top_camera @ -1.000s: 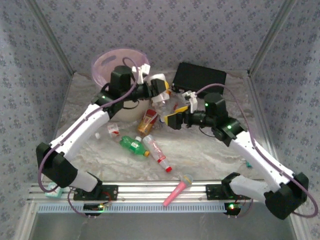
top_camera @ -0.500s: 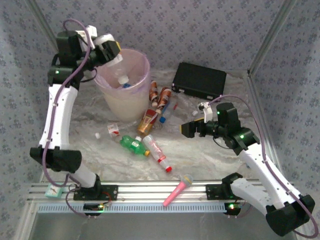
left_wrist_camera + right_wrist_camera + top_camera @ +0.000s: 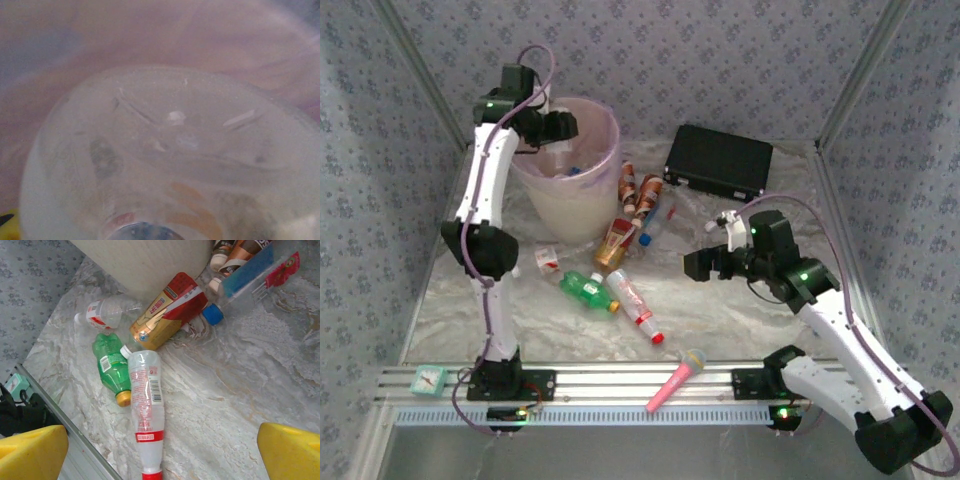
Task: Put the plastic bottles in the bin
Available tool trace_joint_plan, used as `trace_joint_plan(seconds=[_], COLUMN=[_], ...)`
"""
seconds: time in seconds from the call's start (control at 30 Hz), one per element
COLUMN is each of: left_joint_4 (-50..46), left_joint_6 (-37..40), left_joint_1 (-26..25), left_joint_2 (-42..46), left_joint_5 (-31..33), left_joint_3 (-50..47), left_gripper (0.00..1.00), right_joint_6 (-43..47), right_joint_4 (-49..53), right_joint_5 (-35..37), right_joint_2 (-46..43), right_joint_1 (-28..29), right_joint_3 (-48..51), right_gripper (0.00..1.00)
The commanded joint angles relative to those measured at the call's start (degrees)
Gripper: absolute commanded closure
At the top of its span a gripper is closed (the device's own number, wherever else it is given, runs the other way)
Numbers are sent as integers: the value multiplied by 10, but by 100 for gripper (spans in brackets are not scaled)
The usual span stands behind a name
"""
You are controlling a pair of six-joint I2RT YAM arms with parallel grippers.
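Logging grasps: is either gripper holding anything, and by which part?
Right gripper is open and empty. Left gripper is over the bin; it holds a clear plastic bottle.

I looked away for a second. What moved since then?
The left fingers swung across to the large round pale-pink plastic bin, now over its opening. The right fingers pulled back toward their own side. The bin and the loose plastic bottles stayed put.

Left fingers [image 3: 563, 128] down from above rim into bin [image 3: 570, 205]; left arm folded upright.
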State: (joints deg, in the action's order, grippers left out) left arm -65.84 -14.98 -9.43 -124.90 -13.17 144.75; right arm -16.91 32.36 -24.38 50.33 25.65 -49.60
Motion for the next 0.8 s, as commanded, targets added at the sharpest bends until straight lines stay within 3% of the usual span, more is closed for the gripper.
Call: trace_joint_plan(seconds=[0.0, 0.13, 0.27, 0.47, 0.77], left_joint_4=[-34, -9, 7, 11, -9], left_joint_6=[35, 38, 38, 36, 30], left_joint_1=[-6, -12, -14, -14, -14], left_joint_2=[8, 6, 1, 1, 5], left_joint_5=[21, 28, 31, 25, 7], left_joint_3=[-10, -63, -90, -82, -25], left_gripper=[100, 100, 92, 50, 12], right_joint_6=[1, 1, 0, 7, 19], right_joint_4=[18, 15, 14, 18, 59], right_joint_5=[24, 28, 34, 49, 95], right_joint_2=[0, 10, 16, 18, 23], right_joint_1=[4, 7, 11, 16, 53], right_joint_3=[6, 4, 4, 2, -9], right_gripper=[1, 1, 1, 1, 1])
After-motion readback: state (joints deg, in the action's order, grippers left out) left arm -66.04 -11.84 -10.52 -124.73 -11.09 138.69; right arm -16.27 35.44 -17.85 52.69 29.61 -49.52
